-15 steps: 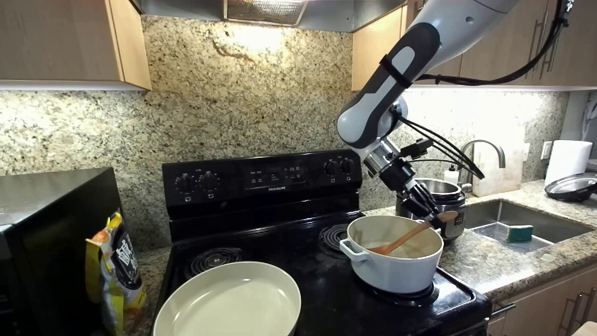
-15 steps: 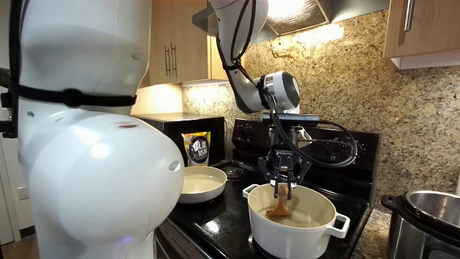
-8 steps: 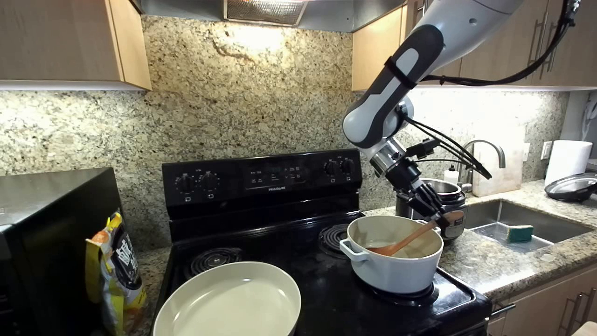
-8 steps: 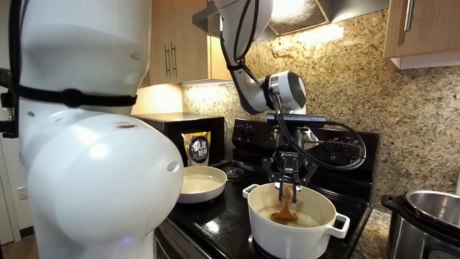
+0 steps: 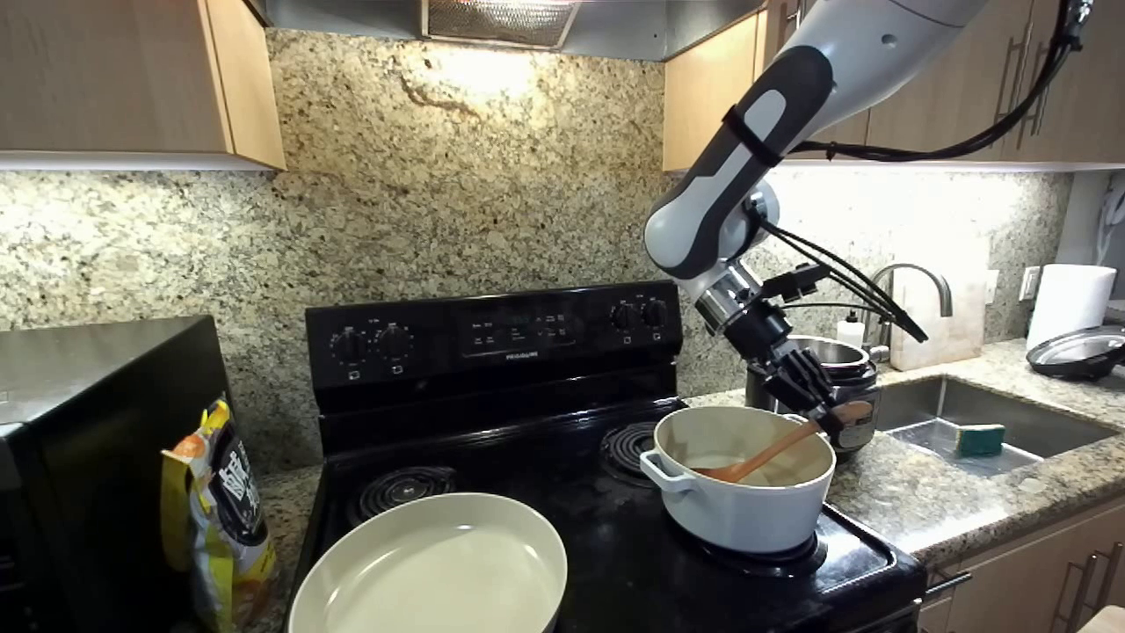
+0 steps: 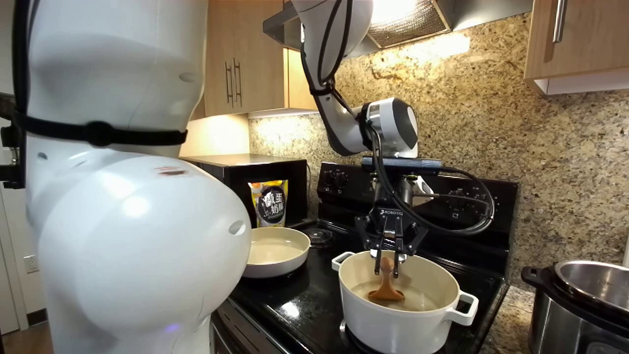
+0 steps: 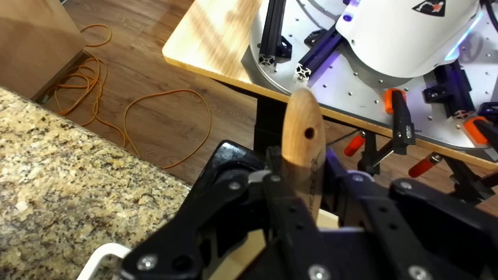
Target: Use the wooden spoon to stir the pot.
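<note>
Brown wood leans into white: the spoon (image 5: 778,447) slants with its head down inside the pot (image 6: 393,327), which sits on a burner (image 5: 782,564). The fingers (image 6: 377,265) pinch the spoon near the top of its handle. Grasping and dipping look done. How much stirring has happened cannot be told; I judge that rounds of the head remain. What the pot holds is unclear.

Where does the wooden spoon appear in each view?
In an exterior view: wooden spoon right of centre, slanting into the white pot.
In an exterior view: wooden spoon lower right of centre.
Wrist view: its handle just right of centre, bowl end hidden.
Shared landmark: the gripper, closed on the handle.
</note>
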### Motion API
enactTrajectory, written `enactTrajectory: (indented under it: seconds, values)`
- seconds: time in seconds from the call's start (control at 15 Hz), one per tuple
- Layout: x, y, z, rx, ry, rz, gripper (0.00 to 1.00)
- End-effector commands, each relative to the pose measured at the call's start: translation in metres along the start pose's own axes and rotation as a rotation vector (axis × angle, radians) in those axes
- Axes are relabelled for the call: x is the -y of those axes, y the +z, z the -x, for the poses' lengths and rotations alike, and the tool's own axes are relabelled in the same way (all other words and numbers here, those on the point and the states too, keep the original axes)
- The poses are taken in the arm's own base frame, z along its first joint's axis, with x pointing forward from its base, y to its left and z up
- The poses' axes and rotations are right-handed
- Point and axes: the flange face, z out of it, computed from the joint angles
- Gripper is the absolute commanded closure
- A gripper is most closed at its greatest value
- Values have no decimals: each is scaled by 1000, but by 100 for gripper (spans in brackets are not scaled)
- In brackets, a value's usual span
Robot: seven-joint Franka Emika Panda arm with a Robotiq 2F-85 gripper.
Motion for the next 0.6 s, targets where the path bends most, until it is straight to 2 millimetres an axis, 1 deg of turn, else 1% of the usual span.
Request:
enactTrajectory:
  seconds: [0.0, 0.2, 0.4, 0.53]
  values:
    - [11, 0, -6, -13, 27, -32, 92]
    - [19, -7, -8, -4, -4, -15, 92]
    - [24, -16, -13, -5, -77, 13, 92]
    - [25, -21, -11, 4, -71, 48, 92]
